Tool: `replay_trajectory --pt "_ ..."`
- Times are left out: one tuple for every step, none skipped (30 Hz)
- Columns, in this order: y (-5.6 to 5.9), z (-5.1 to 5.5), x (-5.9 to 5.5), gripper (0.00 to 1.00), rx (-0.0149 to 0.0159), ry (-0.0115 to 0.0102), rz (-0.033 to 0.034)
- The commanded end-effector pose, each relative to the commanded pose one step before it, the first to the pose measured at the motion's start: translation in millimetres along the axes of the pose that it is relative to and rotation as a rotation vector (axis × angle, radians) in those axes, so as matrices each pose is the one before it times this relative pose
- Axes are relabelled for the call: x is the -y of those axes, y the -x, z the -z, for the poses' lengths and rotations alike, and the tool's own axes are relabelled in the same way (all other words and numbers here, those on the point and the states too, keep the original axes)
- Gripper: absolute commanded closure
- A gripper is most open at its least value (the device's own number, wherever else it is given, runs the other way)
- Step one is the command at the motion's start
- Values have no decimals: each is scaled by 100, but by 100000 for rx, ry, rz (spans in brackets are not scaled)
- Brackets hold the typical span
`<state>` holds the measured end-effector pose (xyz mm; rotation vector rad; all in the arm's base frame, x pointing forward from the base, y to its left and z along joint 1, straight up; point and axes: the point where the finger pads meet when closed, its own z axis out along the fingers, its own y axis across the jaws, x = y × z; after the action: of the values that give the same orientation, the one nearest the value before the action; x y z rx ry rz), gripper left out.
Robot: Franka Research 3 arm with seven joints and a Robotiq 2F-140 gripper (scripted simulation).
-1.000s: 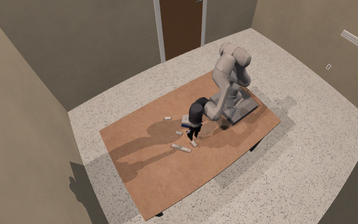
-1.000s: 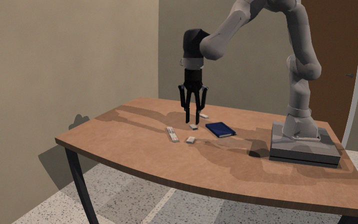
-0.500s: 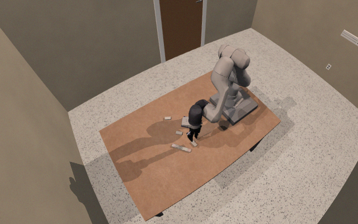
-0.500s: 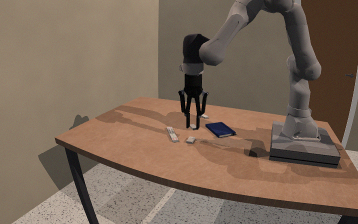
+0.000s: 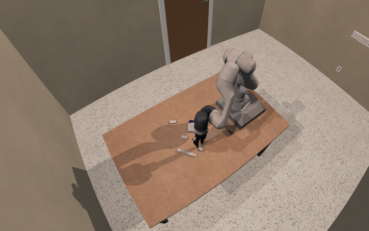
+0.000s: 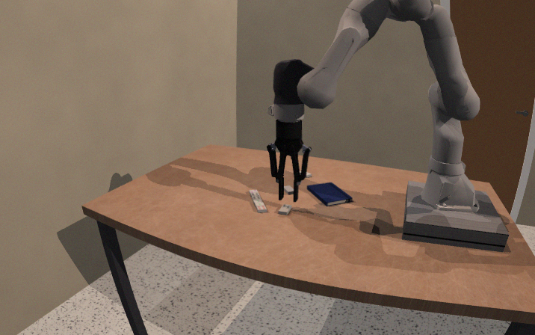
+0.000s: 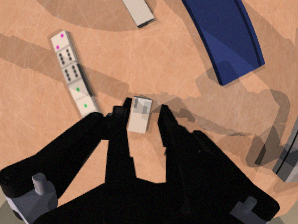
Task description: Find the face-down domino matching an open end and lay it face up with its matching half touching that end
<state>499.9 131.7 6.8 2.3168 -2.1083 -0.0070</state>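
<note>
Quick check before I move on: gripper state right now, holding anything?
Gripper: jaws partly open, holding nothing, hovering above a face-down domino on the table.

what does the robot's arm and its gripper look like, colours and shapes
The arm is pale grey, built of smooth rounded segments with bulbous joints, on a darker grey slab base. A black wrist housing leads to a light collar, then the black gripper with long thin linkage fingers. No cables or markings show.

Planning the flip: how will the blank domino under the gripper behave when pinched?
The domino looks a small solid block: probably stiff and light. Lying flat and thin, it likely offers little edge to pinch. Stood on edge, it would probably tip readily.
</note>
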Motion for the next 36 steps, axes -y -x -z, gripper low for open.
replay_trajectory --pt "107 -461 424 67 411 -1273 806" --pt "-1 -137 2 67 0 0 0" --pt "-1 -126 1 67 0 0 0" --pt "-1 -115 1 67 0 0 0" --pt "-2 -105 0 67 0 0 0" --pt "-1 -93 1 67 0 0 0" --pt "-1 -82 1 67 0 0 0" --pt "0 0 0 67 0 0 0" --pt "0 0 0 67 0 0 0" --pt "-1 -71 1 67 0 0 0" --pt "-1 -61 0 67 0 0 0" --pt "-1 -51 0 67 0 0 0" --pt "-1 -41 0 67 0 0 0" --pt "0 -32 0 67 0 0 0" --pt "0 -24 0 67 0 0 0" --pt "0 -16 0 67 0 0 0" --pt "0 -10 0 67 0 0 0" --pt "0 -6 0 67 0 0 0" --pt "0 -2 0 67 0 0 0" --pt "0 0 0 67 0 0 0" --pt "0 0 0 67 0 0 0" --pt "0 0 0 67 0 0 0" --pt "0 0 0 67 0 0 0" --pt "0 0 0 67 0 0 0" --pt "0 0 0 67 0 0 0" --pt "0 0 0 67 0 0 0" --pt "0 0 0 67 0 0 0" --pt "0 0 0 67 0 0 0" --pt "0 0 0 67 0 0 0" --pt "0 0 0 67 0 0 0" --pt "0 0 0 67 0 0 0" --pt "0 0 0 67 0 0 0" --pt "0 0 0 67 0 0 0" --pt "0 0 0 67 0 0 0" --pt "0 0 0 67 0 0 0" --pt "0 0 0 67 0 0 0"
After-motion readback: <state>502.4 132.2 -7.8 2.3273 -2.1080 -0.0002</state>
